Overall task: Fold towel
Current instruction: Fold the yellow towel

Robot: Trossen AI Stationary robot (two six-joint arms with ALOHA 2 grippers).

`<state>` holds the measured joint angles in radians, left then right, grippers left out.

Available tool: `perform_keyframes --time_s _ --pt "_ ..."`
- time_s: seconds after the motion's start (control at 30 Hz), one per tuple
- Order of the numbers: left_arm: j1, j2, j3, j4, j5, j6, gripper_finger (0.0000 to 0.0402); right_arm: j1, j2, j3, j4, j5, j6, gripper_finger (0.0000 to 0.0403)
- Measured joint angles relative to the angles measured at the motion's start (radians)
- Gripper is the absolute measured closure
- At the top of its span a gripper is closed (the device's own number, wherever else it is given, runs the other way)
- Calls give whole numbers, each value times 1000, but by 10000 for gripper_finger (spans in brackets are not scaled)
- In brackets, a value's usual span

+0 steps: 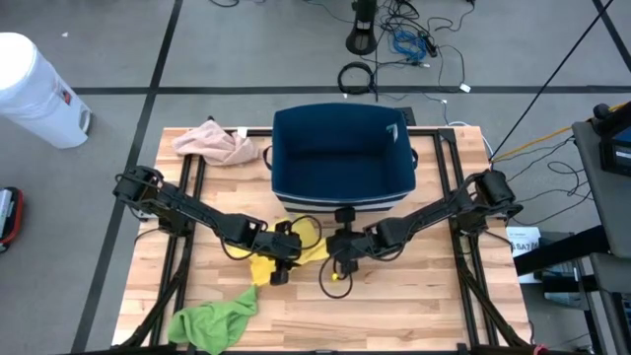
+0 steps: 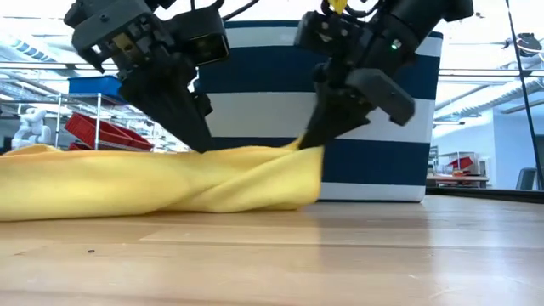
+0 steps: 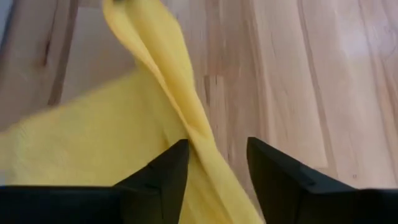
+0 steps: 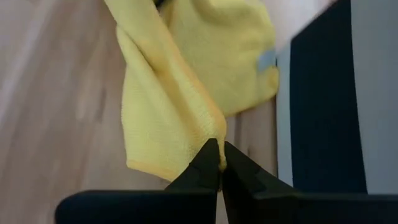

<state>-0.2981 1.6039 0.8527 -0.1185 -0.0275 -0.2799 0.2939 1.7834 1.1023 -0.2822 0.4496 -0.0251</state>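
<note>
A yellow towel lies rumpled on the wooden table in front of the blue-and-white basket, drawn up into a long ridge. My left gripper is open, its fingers standing either side of that ridge near the towel's middle. My right gripper is shut on the towel's right end, which it holds raised a little above the table. My left gripper is open around the ridge; whether a finger touches the cloth I cannot tell. My right gripper pinches a bunched fold of the towel between its two fingertips, slanting down from the table's right. The cloth there is lifted and pulled into a ridge, while the towel's remaining part rests on the table.
A green towel lies near the front left edge. A pink cloth lies at the back left, beside the basket. Bare wood spreads out at the front right.
</note>
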Motion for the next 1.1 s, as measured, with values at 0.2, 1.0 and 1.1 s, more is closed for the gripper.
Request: perform_keyframes --time_s 0.2,1.0,1.1 --pt "0 0 0 -6 42 -26 219 0 -23 0 -99 46 29 403" --pt "-248 53 0 72 -25 -85 218 0 -60 0 -106 48 42 403" --pt "-274 99 0 90 -58 -84 218 1 -60 0 -101 48 42 403"
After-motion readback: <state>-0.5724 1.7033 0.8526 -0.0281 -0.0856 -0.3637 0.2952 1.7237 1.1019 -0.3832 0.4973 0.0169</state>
